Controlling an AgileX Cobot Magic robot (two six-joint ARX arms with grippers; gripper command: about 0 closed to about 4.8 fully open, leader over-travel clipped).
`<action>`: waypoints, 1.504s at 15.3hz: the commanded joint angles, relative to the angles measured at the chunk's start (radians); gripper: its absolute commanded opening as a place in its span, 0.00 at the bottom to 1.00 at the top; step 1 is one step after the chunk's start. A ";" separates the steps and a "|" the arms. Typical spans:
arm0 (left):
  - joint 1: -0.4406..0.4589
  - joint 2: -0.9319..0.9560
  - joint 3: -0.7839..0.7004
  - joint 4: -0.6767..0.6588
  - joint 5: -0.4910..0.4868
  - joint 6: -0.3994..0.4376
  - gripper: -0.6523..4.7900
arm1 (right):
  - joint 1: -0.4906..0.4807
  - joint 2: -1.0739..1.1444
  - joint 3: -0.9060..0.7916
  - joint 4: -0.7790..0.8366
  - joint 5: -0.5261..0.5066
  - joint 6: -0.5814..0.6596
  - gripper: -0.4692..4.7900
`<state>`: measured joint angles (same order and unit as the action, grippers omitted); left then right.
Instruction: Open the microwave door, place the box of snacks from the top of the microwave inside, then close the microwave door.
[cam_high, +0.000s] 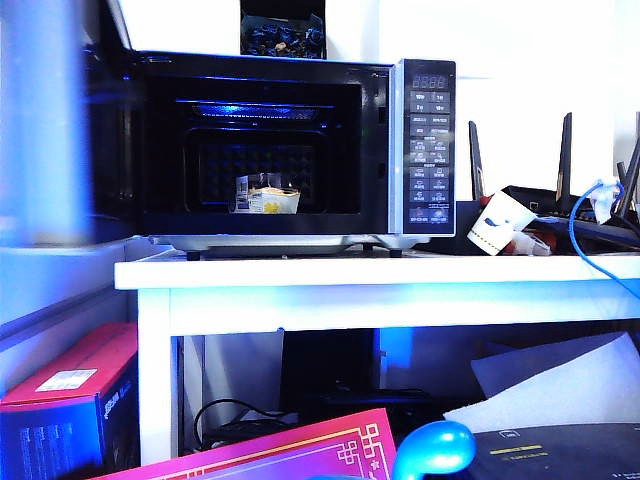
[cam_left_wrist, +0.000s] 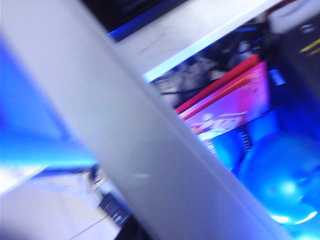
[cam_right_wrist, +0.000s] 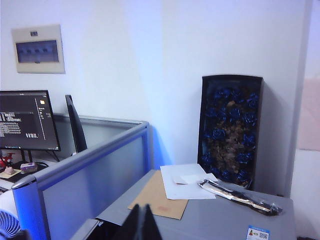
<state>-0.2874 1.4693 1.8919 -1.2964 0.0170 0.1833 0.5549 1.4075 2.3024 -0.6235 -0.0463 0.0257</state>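
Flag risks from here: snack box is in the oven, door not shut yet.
1. The box of snacks sits near the front of the cavity; if it juts out, the microwave door could hit it.
2. The left wrist view is blurred and shows no left gripper, so aiming the door push looks uncertain.
3. The right gripper, shut, points over the top of the microwave, toward the wall.

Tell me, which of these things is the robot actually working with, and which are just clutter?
Part of the job:
microwave, door swung open at left
box of snacks, inside it
right gripper, shut, empty

Just lying about:
dark box of blue-wrapped items on top
router
red box below
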 joint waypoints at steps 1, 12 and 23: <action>-0.002 0.043 0.005 0.082 0.118 0.000 0.11 | 0.002 -0.013 0.003 0.020 -0.001 0.001 0.09; -0.010 0.209 0.005 0.433 0.437 0.003 0.11 | 0.002 -0.004 0.003 0.055 -0.001 0.001 0.09; -0.066 0.384 0.005 0.882 0.570 -0.001 0.11 | 0.002 -0.001 0.003 0.082 0.003 0.000 0.09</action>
<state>-0.3458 1.8450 1.8919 -0.4717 0.5800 0.1833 0.5549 1.4090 2.3020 -0.5583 -0.0460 0.0257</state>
